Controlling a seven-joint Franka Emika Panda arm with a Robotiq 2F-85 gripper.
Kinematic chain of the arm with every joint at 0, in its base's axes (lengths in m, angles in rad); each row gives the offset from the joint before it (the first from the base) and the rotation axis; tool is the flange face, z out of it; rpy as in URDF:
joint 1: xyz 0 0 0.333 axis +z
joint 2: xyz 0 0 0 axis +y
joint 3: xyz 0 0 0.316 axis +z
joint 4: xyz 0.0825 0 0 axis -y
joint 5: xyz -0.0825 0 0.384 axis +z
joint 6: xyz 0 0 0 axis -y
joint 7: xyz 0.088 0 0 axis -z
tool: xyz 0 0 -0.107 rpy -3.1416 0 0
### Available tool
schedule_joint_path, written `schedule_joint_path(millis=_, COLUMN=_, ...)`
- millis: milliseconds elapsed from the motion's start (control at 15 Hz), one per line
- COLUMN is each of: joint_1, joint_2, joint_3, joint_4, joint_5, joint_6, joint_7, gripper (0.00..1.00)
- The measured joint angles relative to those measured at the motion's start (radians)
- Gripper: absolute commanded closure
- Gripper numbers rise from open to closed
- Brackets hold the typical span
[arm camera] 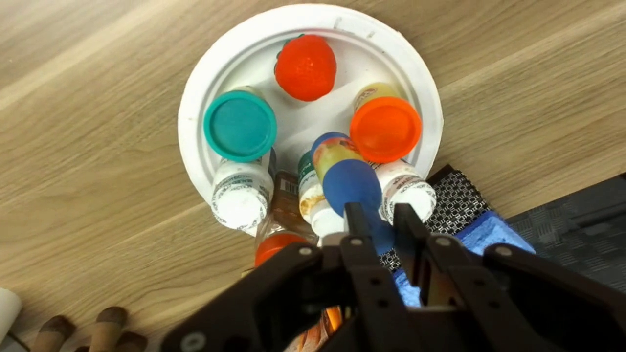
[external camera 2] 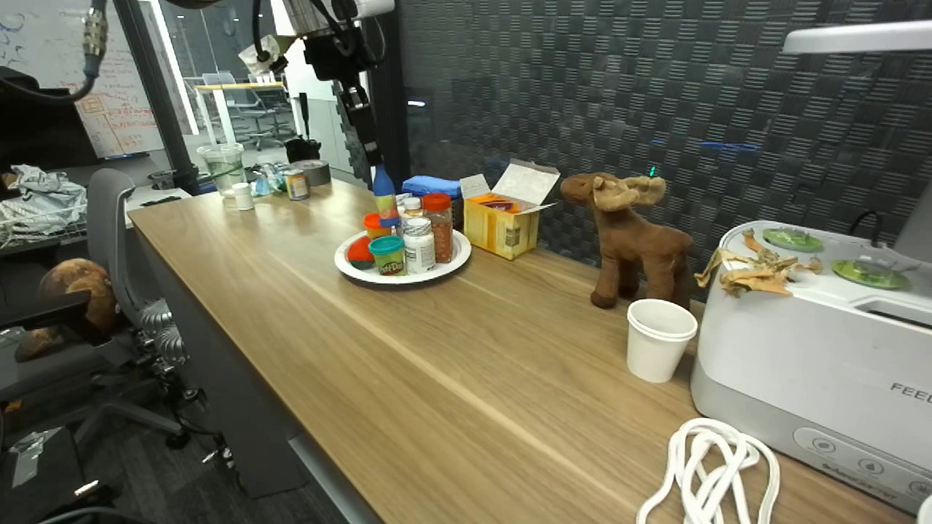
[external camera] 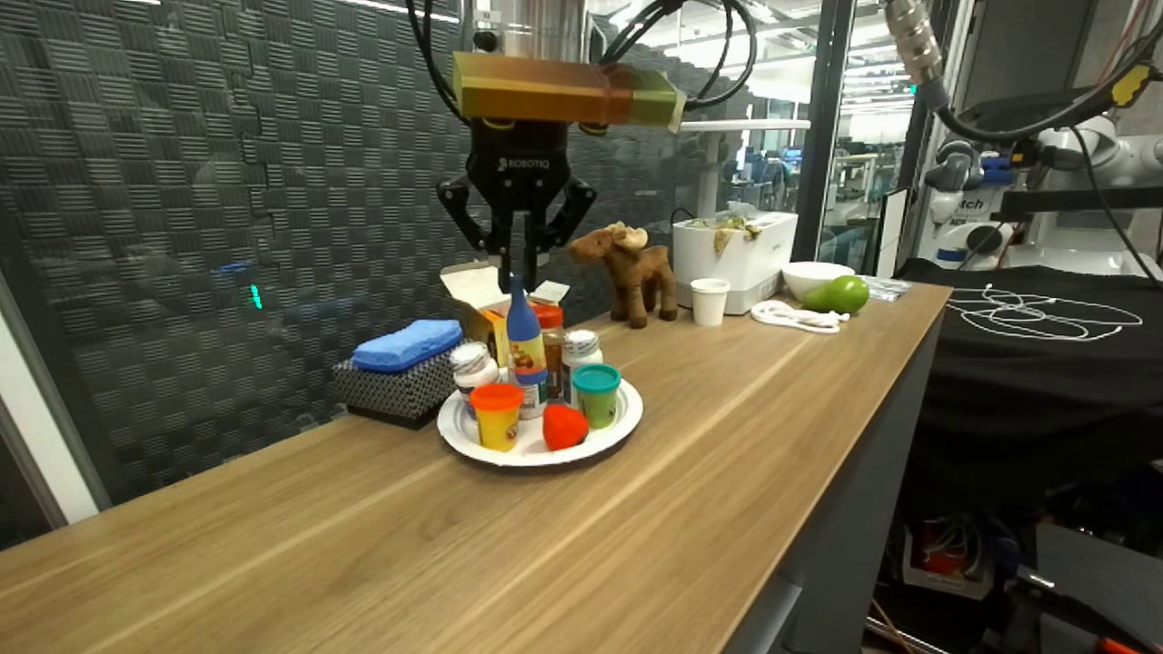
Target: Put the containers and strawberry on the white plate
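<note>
My gripper (external camera: 517, 283) is shut on the neck of a blue bottle (external camera: 526, 341) with a yellow label. It holds the bottle nearly upright above the white plate (external camera: 468, 450); the bottle's base shows above the plate in both exterior views. In the wrist view the bottle (arm camera: 349, 181) hangs between the fingertips (arm camera: 379, 210). On the plate are the red strawberry (arm camera: 306, 68), a teal-lidded tub (arm camera: 239, 125), an orange-lidded yellow tub (arm camera: 385, 129), a red-lidded jar (external camera 2: 439, 229) and several white bottles (arm camera: 242, 200). One white bottle (arm camera: 315, 200) is partly hidden by the blue bottle.
A black patterned box (external camera: 386, 391) with a blue sponge (external camera: 409, 345) and an open yellow box (external camera 2: 502, 225) stand behind the plate. A toy moose (external camera 2: 633, 244), white cups (external camera 2: 659, 342), a white appliance (external camera 2: 815, 349) and a white cord (external camera 2: 710, 466) are further along the table.
</note>
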Motion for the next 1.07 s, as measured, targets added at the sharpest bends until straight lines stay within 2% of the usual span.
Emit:
schedule_joint_path(millis=533, joint_1=0.027, joint_2=-0.005, joint_3=-0.005, joint_4=-0.023, joint_5=-0.012, joint_6=0.031, joint_7=-0.022, gripper=0.95)
schedule_joint_path(millis=867, joint_1=0.038, joint_2=-0.002, joint_3=-0.023, joint_4=-0.058, joint_5=-0.098, joint_6=0.066, joint_7=-0.026, gripper=0.95)
schedule_joint_path(millis=1067, joint_1=0.039, joint_2=-0.002, joint_3=-0.026, joint_4=-0.094, joint_5=-0.102, joint_6=0.107, joint_7=-0.039, gripper=0.95)
